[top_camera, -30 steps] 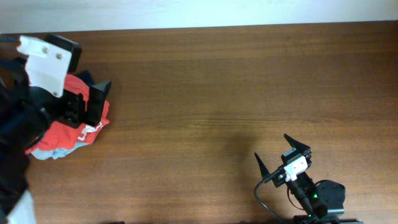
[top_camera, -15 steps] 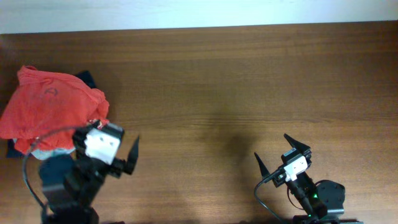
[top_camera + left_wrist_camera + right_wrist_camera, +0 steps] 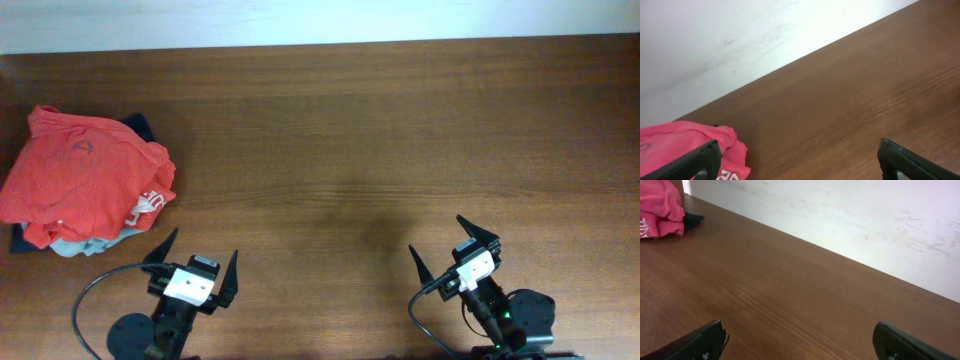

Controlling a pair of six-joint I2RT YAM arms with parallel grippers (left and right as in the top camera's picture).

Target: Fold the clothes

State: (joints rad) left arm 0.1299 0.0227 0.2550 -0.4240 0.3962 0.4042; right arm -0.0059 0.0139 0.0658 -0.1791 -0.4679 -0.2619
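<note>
At the near edge of the table (image 3: 380, 140), the left gripper (image 3: 200, 252) hovers with its two dark fingers spread wide and nothing between them. A black cable (image 3: 85, 300) loops out beside its base. The right gripper (image 3: 438, 240) sits at the near right, well apart from the left one, with its jaws likewise wide open and empty. Each wrist view shows mostly bare brown wood in the gap between the finger ends. Beyond both grippers the wood runs uncovered across the middle and right of the table. The orange-red T-shirt (image 3: 85, 170) lies at the far left, not in either gripper. It is crumpled rather than folded and is heaped on top of a small pile of other clothes. A pale blue garment (image 3: 80, 245) peeks out at the pile's near edge. Red fabric with white lettering (image 3: 148, 205) shows at the pile's near right edge, and it cannot be told whether that belongs to the T-shirt or to something under it. A navy garment (image 3: 140, 124) sticks out at the far right side of the pile. From the left wrist the T-shirt shows just past the left finger, and from the right wrist it sits far off at the upper left. Behind the table's far edge runs a pale wall (image 3: 300, 20).
</note>
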